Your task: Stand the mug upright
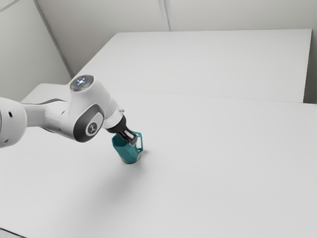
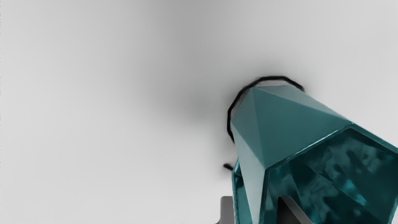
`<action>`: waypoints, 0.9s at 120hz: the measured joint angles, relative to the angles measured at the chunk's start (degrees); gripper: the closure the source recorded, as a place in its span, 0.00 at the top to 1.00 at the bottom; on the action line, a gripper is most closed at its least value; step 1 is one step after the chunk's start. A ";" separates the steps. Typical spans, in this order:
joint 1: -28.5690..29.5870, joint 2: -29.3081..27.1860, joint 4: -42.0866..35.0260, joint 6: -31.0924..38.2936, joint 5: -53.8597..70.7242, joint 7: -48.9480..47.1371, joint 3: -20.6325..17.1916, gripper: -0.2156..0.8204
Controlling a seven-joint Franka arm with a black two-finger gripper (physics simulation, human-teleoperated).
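Teal faceted mug [image 2: 298, 124], mouth [image 2: 335, 174] up, handle [image 1: 142, 142] just beside my black two-finger tool [image 1: 132, 141] — spread or pinching, I can't tell.

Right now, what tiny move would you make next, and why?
Probably a slow ease downward with my gripper, letting the mug settle. Its mouth faces up and its base is toward the table, so it looks roughly upright, but I can't tell whether it sits quite flat.

Teal mug [image 1: 128, 153], perhaps leaning, at the pincer [image 1: 132, 140]
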 joint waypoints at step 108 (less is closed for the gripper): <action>-2.28 2.64 31.66 -33.03 0.37 0.00 3.90 0.78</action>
